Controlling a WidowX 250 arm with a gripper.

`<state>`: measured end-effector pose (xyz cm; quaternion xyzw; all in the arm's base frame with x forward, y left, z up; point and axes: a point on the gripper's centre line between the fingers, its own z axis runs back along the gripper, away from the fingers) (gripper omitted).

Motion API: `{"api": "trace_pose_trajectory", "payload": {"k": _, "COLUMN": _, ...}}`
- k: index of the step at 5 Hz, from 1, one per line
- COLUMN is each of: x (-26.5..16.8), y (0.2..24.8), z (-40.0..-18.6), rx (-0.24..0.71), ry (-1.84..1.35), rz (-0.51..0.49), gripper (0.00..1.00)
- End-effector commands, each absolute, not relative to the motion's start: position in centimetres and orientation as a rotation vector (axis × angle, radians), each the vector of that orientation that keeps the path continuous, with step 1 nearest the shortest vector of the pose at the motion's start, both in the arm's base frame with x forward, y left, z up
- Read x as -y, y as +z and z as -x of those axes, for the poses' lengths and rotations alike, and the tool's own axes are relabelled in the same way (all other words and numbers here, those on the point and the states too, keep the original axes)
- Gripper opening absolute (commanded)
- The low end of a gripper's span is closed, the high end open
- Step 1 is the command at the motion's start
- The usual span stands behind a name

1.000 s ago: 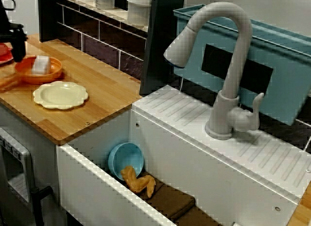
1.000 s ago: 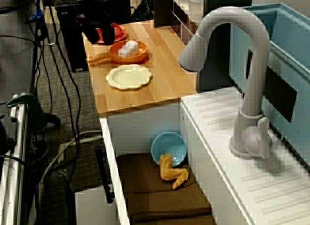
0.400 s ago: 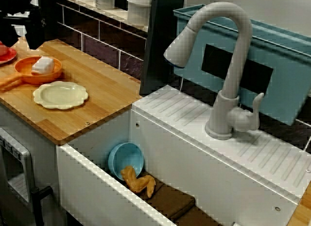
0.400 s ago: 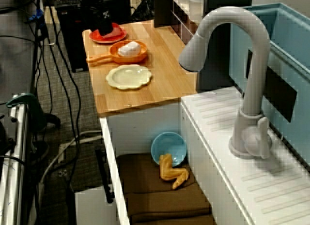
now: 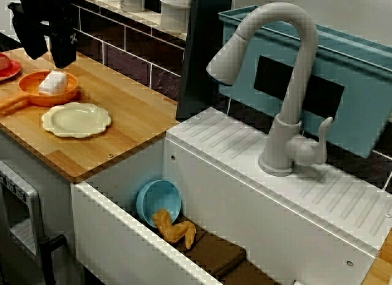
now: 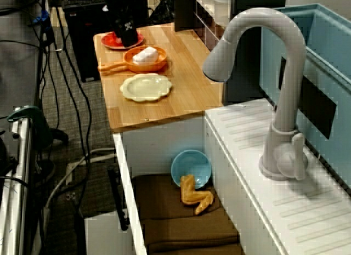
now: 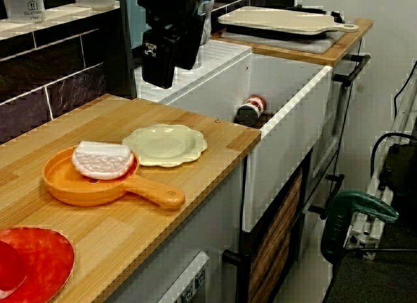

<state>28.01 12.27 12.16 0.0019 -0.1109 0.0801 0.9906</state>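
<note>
Your tool (image 5: 49, 55) hangs above the back of the wooden surface (image 7: 65, 124), its two black prongs spread with nothing between them. Just below and in front of it sits the round orange pan (image 7: 98, 186), glossy, its handle pointing toward the front edge. The white knobbly piece (image 7: 103, 158) lies inside the pan, apart from the tool. A cream scalloped plate (image 7: 166, 144) lies just beside the pan, toward the sink-side edge. A shiny red plate (image 7: 32, 257) lies on the pan's other side.
</note>
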Motion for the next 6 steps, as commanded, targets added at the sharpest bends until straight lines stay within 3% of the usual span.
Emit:
{"api": "trace_pose_trajectory", "payload": {"k": 1, "x": -9.9, "y": 9.8, "z": -29.6, "rx": 0.217, "ry": 0.148, "rz": -0.143, "gripper": 0.19}}
{"api": "trace_pose_trajectory", "payload": {"k": 2, "x": -9.0, "y": 7.9, "z": -30.0, "rx": 0.179, "ry": 0.156, "rz": -0.160, "gripper": 0.00}}
{"api": "trace_pose_trajectory", "payload": {"k": 6, "x": -10.8, "y": 5.7, "z": -29.3, "rx": 0.140, "ry": 0.144, "rz": -0.212, "gripper": 0.00}}
